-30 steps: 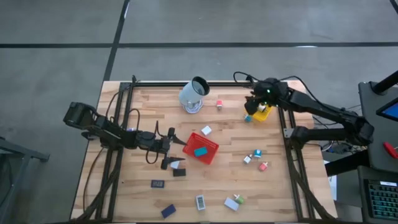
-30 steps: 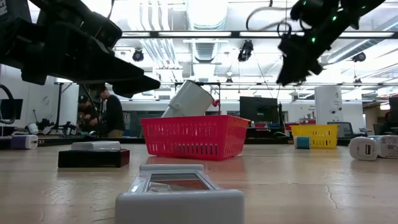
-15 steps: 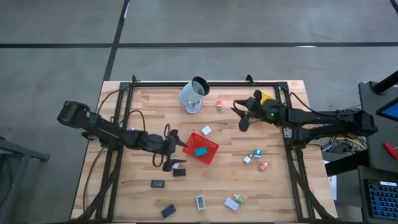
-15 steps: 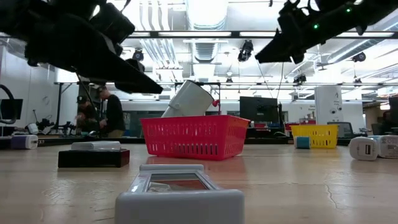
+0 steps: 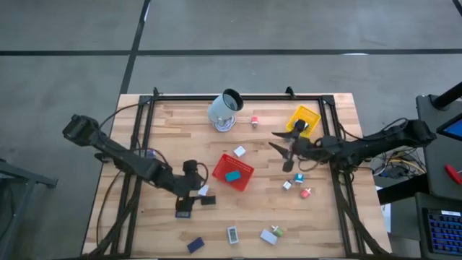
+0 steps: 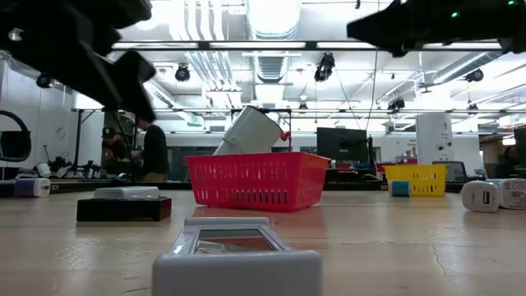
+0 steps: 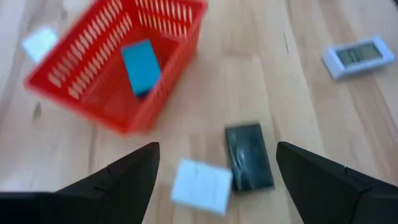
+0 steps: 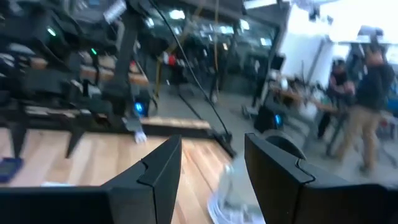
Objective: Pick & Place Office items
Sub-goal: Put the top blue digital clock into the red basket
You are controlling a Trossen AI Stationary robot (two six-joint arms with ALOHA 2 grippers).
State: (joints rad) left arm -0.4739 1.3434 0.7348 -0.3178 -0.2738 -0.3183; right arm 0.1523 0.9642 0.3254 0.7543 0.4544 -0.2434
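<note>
1. Left gripper (image 7: 214, 177): fingers spread wide, empty, above a black block (image 7: 248, 157) and white block (image 7: 201, 185) just beside the red tray (image 7: 81, 93), which holds a teal block (image 7: 141, 66).
2. Right gripper (image 5: 284, 150): apparently open, empty, near the yellow tray (image 5: 303, 115).

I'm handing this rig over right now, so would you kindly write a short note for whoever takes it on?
Left gripper: open, empty, hovering over the small white flat block and black flat rectangle beside the red mesh tray.
Right gripper: open, empty, above the table between the red tray and the yellow mesh tray.
Done: one teal block lies in the red tray.
Left: the scattered items, including the white display unit, dark blue block and the small cluster with a pink-red piece.
The large pale grey-white cup stands at the far edge.
</note>
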